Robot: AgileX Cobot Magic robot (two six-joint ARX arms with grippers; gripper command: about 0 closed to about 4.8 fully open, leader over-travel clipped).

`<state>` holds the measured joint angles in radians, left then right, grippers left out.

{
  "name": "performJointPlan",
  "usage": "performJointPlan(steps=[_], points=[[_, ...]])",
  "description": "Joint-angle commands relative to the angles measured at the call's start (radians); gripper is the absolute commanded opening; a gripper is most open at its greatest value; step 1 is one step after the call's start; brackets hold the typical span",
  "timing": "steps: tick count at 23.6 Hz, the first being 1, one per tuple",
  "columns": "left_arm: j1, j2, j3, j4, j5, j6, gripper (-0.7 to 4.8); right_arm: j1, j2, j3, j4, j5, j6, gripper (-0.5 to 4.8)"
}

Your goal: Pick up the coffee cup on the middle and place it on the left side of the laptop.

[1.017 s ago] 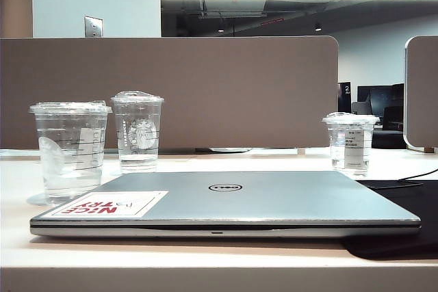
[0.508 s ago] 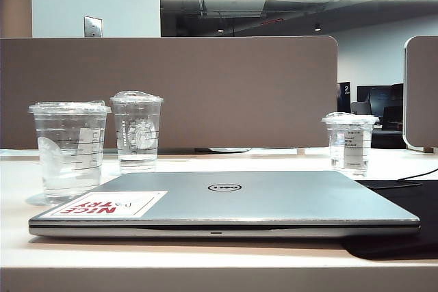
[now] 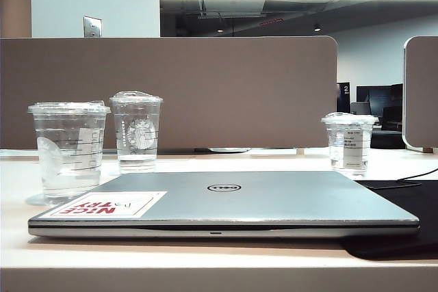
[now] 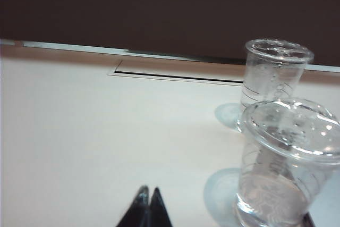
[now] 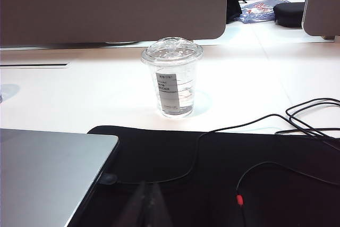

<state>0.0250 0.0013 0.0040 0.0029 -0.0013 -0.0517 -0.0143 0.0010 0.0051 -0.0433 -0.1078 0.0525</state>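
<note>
The coffee cup (image 3: 68, 150), clear with a flat lid, a white label and thin black lines, stands on the desk beside the laptop's left front corner. The left wrist view shows it as the nearer cup (image 4: 284, 168). The silver laptop (image 3: 226, 203) lies closed, with a red-and-white sticker on its lid; its corner (image 5: 48, 176) shows in the right wrist view. My left gripper (image 4: 149, 191) is shut and empty over bare desk, well apart from the cup. My right gripper (image 5: 147, 185) is shut and empty above the black mat. Neither gripper shows in the exterior view.
A domed-lid cup (image 3: 137, 131) stands behind the coffee cup, also seen as the farther cup (image 4: 272, 81). A smaller labelled cup (image 5: 172, 78) stands right of the laptop. A black mat (image 5: 223, 168) with cables (image 5: 297, 118) lies at the right. A partition (image 3: 205, 90) closes the back.
</note>
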Motion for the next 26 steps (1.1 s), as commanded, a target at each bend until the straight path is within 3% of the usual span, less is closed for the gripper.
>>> performJointPlan(steps=[1,9,26], points=[[-0.006,0.000,0.003,0.026,0.025,0.021,-0.05,0.000,-0.002,-0.004,0.018,0.000,0.000,-0.05],[-0.039,0.000,0.003,0.072,0.028,0.063,-0.05,0.000,-0.002,-0.004,0.018,0.000,0.000,-0.05],[-0.037,0.000,0.003,0.072,0.028,0.063,-0.05,0.000,-0.002,-0.004,0.018,0.000,0.000,-0.05]])
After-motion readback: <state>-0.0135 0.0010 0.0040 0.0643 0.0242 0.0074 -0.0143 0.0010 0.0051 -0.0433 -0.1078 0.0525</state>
